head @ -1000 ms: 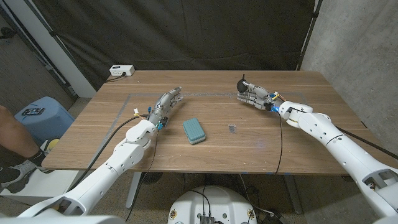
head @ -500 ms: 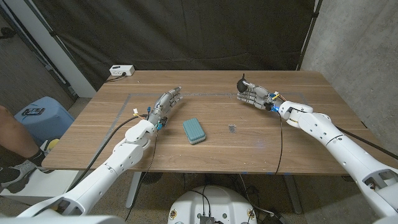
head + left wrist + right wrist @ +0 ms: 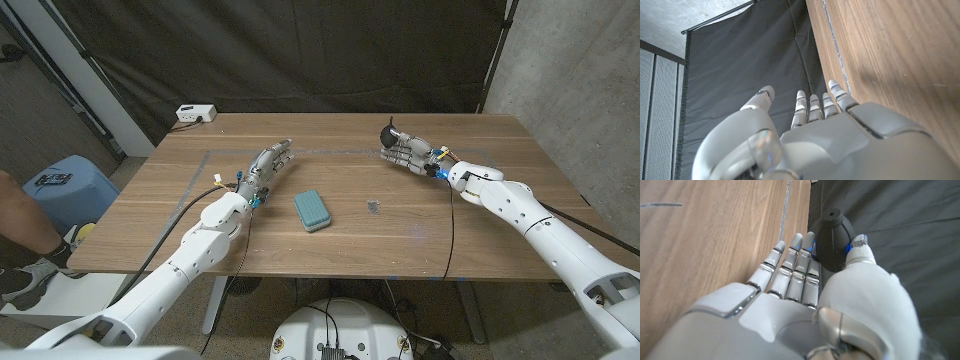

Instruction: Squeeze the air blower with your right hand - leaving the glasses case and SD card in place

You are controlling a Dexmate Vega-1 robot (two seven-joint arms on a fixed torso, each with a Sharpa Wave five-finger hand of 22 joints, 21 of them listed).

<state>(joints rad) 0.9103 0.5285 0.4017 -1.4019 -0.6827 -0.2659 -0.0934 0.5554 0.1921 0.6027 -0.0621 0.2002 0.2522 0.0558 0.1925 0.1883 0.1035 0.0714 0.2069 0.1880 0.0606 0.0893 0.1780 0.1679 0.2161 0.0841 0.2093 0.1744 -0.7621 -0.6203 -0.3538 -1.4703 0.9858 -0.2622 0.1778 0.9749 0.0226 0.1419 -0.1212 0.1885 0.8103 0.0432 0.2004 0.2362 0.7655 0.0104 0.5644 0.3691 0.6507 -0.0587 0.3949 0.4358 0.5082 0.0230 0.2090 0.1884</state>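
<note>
The brown wood-grain tabletop (image 3: 340, 215) carries a teal ribbed glasses case (image 3: 312, 211) and a small dark SD card (image 3: 374, 207). The black rubber air blower (image 3: 832, 240) sits against silver-grey fingers (image 3: 790, 265) of the right hand (image 3: 408, 155). Behind hangs a black curtain (image 3: 300, 50).

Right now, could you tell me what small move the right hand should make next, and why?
Probably close the fingers further: the right hand already wraps the black air blower between fingers and thumb, while the glasses case and SD card lie apart.
</note>
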